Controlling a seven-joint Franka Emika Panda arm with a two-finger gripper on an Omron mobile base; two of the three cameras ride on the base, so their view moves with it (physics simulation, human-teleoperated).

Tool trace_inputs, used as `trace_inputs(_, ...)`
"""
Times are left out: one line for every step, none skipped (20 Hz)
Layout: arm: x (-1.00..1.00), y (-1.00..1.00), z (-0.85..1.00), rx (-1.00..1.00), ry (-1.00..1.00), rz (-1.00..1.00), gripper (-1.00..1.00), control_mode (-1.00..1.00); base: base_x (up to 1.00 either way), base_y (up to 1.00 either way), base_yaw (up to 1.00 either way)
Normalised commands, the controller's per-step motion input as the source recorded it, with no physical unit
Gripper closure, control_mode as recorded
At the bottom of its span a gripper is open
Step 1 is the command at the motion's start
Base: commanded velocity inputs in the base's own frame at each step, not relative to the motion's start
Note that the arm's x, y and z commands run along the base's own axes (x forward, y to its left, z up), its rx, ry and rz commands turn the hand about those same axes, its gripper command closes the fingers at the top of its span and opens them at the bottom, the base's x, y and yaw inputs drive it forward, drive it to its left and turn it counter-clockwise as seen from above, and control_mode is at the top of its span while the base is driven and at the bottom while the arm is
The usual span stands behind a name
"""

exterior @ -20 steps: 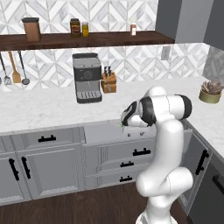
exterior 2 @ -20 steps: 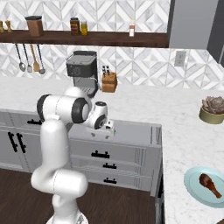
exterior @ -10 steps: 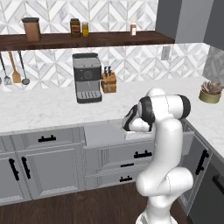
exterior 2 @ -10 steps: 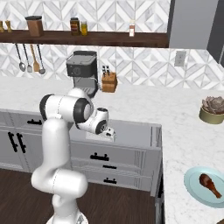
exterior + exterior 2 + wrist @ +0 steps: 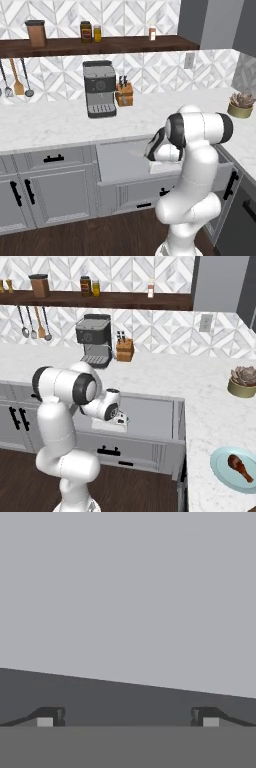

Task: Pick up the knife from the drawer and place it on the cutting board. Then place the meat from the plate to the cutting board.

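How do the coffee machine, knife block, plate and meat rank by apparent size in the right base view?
Largest to smallest:
coffee machine
plate, nearer the camera, so unsure
knife block
meat

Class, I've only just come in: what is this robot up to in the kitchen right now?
The white arm has its hand lowered into the open drawer, fingers spread wide apart and holding nothing. The hand camera faces the drawer's plain grey inside, and the knife it is after cannot be made out. The meat lies on the plate at the counter's right end, untouched.
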Motion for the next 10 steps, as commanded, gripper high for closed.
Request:
trace_inputs(-0.74,0.0,0.27,0.0,0.06,0.11,-1.0,-1.0,0.0,0.0,0.0)
trace_inputs(-0.53,0.0,0.34,0.0,0.07,0.11,-1.0,-1.0,0.0,0.0,0.0)
trace_inputs(-0.25,0.0,0.46,0.0,0.03,0.12,-1.0,-1.0,0.0,0.0,0.0)
trace_inputs(-0.09,0.0,0.64,0.0,0.04,0.12,-1.0,-1.0,0.0,0.0,0.0)
trace_inputs(0.0,0.0,0.86,0.0,0.0,0.13,-1.0,-1.0,0.0,0.0,0.0)
trace_inputs(0.2,0.0,0.91,0.02,0.0,0.11,-1.0,-1.0,0.0,0.0,0.0)
trace_inputs(0.52,0.0,0.99,0.06,0.0,0.12,-1.0,-1.0,0.0,0.0,0.0)
trace_inputs(0.67,0.0,0.95,0.07,0.0,0.14,-1.0,-1.0,0.0,0.0,0.0)
trace_inputs(0.69,0.0,0.91,0.08,-0.01,0.14,-1.0,-1.0,0.0,0.0,0.0)
trace_inputs(0.73,0.0,0.89,0.08,-0.01,0.14,-1.0,-1.0,0.0,0.0,0.0)
